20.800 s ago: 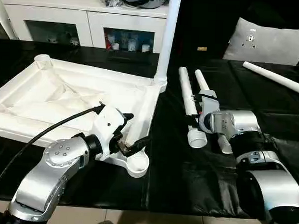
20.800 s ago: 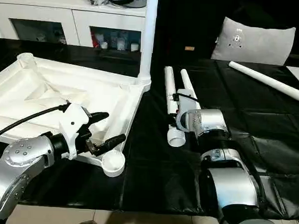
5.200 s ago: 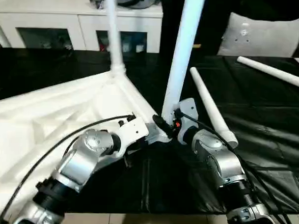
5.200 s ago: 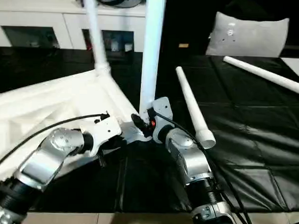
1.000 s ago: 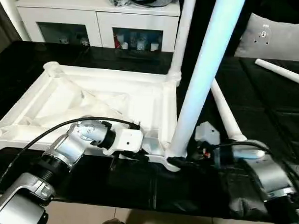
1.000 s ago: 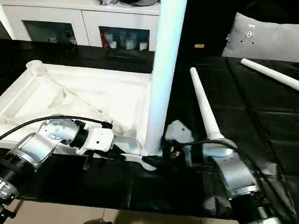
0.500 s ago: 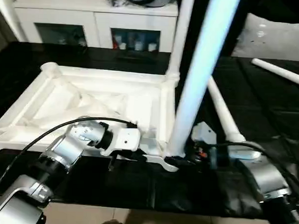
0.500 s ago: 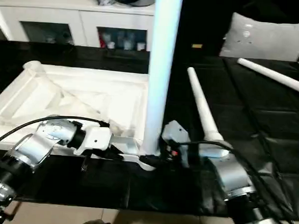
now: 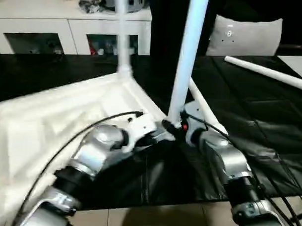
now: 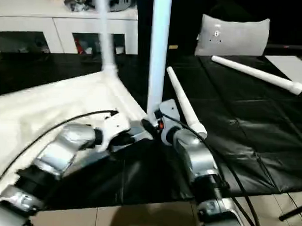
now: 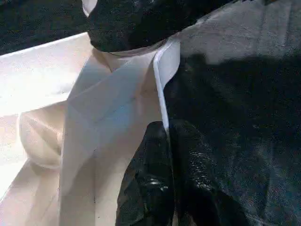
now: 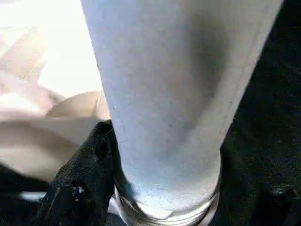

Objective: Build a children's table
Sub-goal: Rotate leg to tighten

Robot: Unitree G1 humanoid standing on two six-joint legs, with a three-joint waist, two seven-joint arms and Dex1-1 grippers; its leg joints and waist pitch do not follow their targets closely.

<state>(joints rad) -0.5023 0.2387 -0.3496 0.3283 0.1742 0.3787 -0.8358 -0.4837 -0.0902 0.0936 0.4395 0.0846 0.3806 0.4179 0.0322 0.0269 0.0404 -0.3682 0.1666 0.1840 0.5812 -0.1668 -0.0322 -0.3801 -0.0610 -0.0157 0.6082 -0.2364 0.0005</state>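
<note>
Tabletop [image 9: 51,119], white and upside down, lies on the black cloth [image 9: 270,122] with its ribbed underside facing up, spreading from the centre toward nine o'clock. Two legs stand upright in its corner sockets: the far leg [image 9: 121,27] at about eleven o'clock, and the near leg [image 9: 188,55] rising from the corner closest to the robot. The right gripper [image 9: 174,127] has its black fingers [image 12: 80,183] set around the foot of that near leg where it enters the socket, one finger pressed against the base. The left gripper [image 11: 171,155] has its fingers pressed together, pinching the thin rim of the tabletop just beside the same corner. A loose leg [image 10: 183,106] lies on the cloth behind the right gripper, and another loose leg [image 10: 256,74] lies well apart at two o'clock, near a grey cushion [image 10: 233,36]. A white cabinet [image 9: 69,31] with glass doors stands at the back
</note>
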